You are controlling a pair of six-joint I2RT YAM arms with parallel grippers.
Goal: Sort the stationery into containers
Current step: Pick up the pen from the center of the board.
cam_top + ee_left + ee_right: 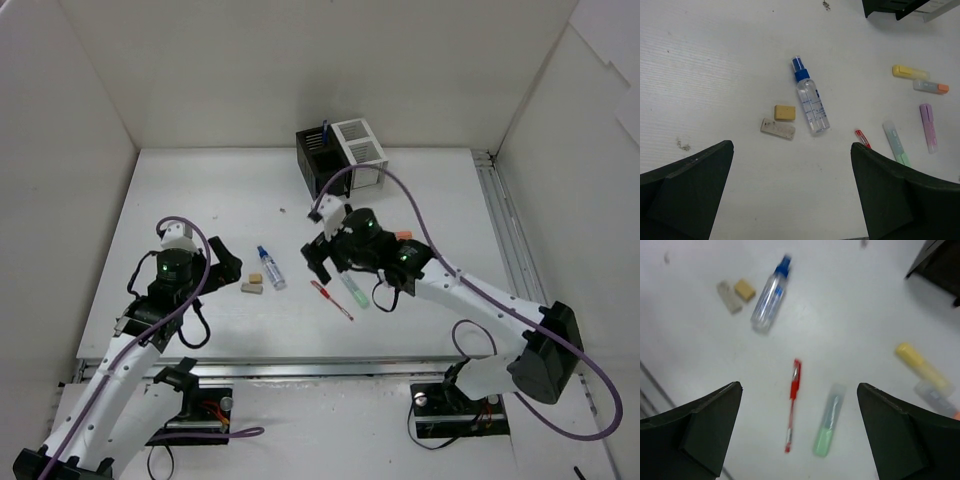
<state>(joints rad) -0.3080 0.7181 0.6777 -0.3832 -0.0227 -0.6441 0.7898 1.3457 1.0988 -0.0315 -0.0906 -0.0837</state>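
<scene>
The stationery lies mid-table: a red pen [794,400], a green highlighter [829,420], a blue-capped clear bottle [810,102], a tan eraser [784,112] and a grey eraser [777,128]. Yellow [909,72], orange [930,86] and pink [927,127] highlighters lie further right. The joined containers stand at the back, black [318,160] and white mesh [360,150]. My right gripper [800,385] hangs open above the red pen and green highlighter, holding nothing. My left gripper [792,146] is open and empty, short of the erasers.
A thin blue item [326,130] stands upright in the black container. White walls close the table at the back and both sides. A metal rail [500,230] runs along the right edge. Purple cables loop off both arms.
</scene>
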